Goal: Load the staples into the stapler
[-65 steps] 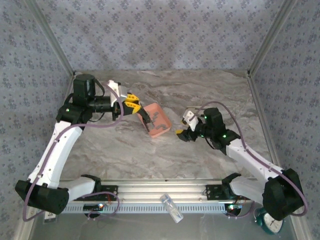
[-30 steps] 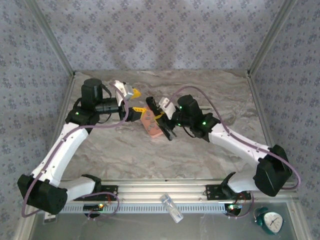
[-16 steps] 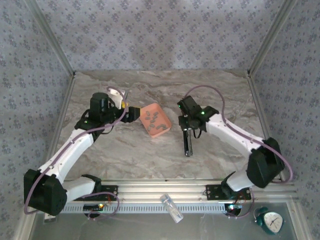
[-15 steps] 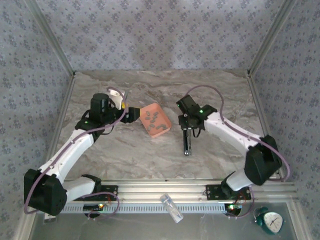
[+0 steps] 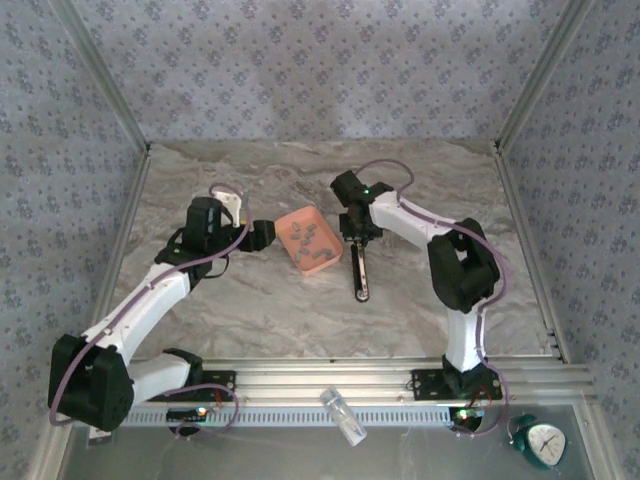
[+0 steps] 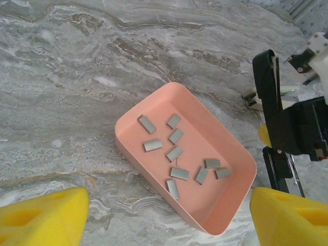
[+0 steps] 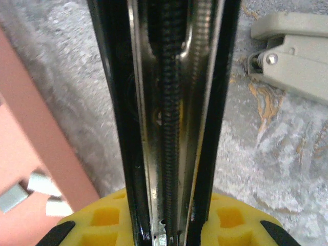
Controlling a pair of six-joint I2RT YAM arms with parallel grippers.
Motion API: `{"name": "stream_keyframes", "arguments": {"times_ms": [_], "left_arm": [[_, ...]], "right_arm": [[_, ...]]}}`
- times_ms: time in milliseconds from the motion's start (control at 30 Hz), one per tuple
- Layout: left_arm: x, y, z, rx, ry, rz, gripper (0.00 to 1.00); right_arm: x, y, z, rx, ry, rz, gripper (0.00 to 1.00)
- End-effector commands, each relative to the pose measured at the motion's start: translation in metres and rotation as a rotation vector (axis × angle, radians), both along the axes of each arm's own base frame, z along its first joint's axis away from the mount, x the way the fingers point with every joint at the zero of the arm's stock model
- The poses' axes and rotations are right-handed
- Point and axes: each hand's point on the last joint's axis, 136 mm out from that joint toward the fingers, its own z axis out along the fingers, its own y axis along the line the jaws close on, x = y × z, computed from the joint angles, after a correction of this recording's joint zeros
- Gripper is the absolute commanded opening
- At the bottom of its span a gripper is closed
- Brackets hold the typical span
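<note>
Stapler (image 5: 359, 272) shifted nearer the tray (image 6: 195, 110), clenched in right jaws; left jaws gape.

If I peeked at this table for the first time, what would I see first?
Probably the salmon-orange tray in the middle of the table, with small grey staples scattered inside it. Right beside it, the right end effector grips a long black stapler that is opened up, its shiny metal channel and spring showing.
</note>
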Motion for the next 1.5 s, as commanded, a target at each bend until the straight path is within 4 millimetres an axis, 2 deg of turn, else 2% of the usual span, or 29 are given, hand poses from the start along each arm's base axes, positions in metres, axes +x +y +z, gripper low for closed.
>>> {"name": "stream_keyframes", "arguments": {"times_ms": [0,300,367,433,500,567,733,800,900,933,1033,1167,1300,1467], "left_arm": [[0.003,-0.001,0.001,-0.014,-0.009,0.018,0.82],[0.007,-0.003,-0.003,-0.008,0.005,0.013,0.82],[0.008,-0.004,-0.003,-0.007,0.006,0.011,0.82],[0.008,-0.004,-0.004,-0.005,0.007,0.009,0.82],[0.008,-0.003,-0.004,-0.002,0.007,0.01,0.82],[0.009,-0.003,-0.005,0.0,0.007,0.012,0.82],[0.009,-0.004,-0.002,0.0,0.004,0.006,0.82],[0.008,-0.005,-0.002,0.005,0.004,-0.003,0.82],[0.008,-0.006,0.001,0.019,-0.01,-0.029,0.83],[0.007,-0.008,0.0,0.026,-0.015,-0.044,0.83],[0.004,-0.013,0.001,0.041,-0.041,-0.102,0.84],[0.0,-0.023,0.003,0.046,-0.087,-0.202,0.84],[-0.004,-0.035,0.001,0.034,-0.155,-0.3,0.84],[-0.006,-0.042,-0.007,0.036,-0.187,-0.372,0.84]], "right_arm": [[0.013,-0.001,0.0,0.019,0.024,-0.035,0.0],[0.034,-0.001,-0.026,0.015,0.07,-0.073,0.03],[0.038,-0.001,-0.027,0.019,0.07,-0.081,0.08],[0.04,-0.001,-0.024,0.018,0.067,-0.084,0.22],[0.042,-0.001,-0.015,0.02,0.057,-0.085,0.33],[0.043,0.0,-0.001,0.026,0.04,-0.077,0.4],[0.038,-0.009,0.047,0.022,-0.026,-0.004,0.49],[0.035,-0.017,0.061,0.024,-0.038,0.072,0.5],[0.03,-0.03,0.072,0.025,-0.055,0.255,0.6],[0.028,-0.035,0.075,0.025,-0.063,0.335,0.61],[0.026,-0.053,0.075,0.011,-0.104,0.55,0.61],[0.032,-0.077,0.074,0.003,-0.184,0.739,0.65],[0.044,-0.101,0.057,-0.123,-0.195,0.871,0.82],[0.047,-0.115,0.026,-0.255,-0.127,1.062,0.84]]}}
